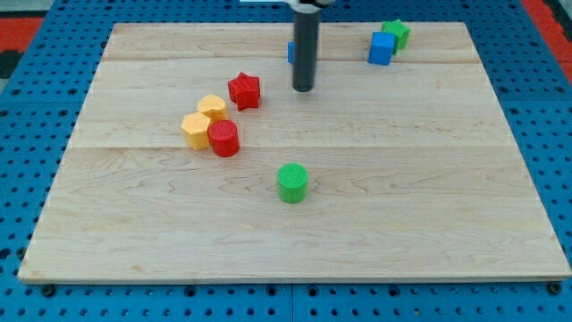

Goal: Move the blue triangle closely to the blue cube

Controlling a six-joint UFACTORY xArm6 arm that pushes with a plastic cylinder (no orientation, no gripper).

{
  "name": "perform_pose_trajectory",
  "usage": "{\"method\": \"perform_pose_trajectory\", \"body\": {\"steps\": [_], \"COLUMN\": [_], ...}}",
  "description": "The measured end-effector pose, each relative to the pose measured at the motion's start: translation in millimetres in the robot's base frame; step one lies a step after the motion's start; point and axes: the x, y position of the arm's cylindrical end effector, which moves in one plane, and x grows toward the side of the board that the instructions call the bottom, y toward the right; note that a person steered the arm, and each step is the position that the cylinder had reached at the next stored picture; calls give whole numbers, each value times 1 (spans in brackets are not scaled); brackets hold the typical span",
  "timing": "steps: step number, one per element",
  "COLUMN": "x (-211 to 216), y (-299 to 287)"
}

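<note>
Eight blocks lay on the board: two blue, two red, two yellow and two green.

Against the blue cube: a green block touched it at upper right; the blue triangle, mostly hidden behind the rod, showed only a blue sliver well to its left. My tip, holding nothing, stood just below that sliver. Farther left lay a red star, red cylinder, two yellow blocks; a green cylinder below.
</note>
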Motion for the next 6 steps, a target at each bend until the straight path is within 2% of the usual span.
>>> {"method": "perform_pose_trajectory", "body": {"steps": [1, 2, 3, 4, 5, 6], "x": [-37, -62, -68, -34, 65, 58], "y": [-17, 17, 103, 66, 59, -33]}}
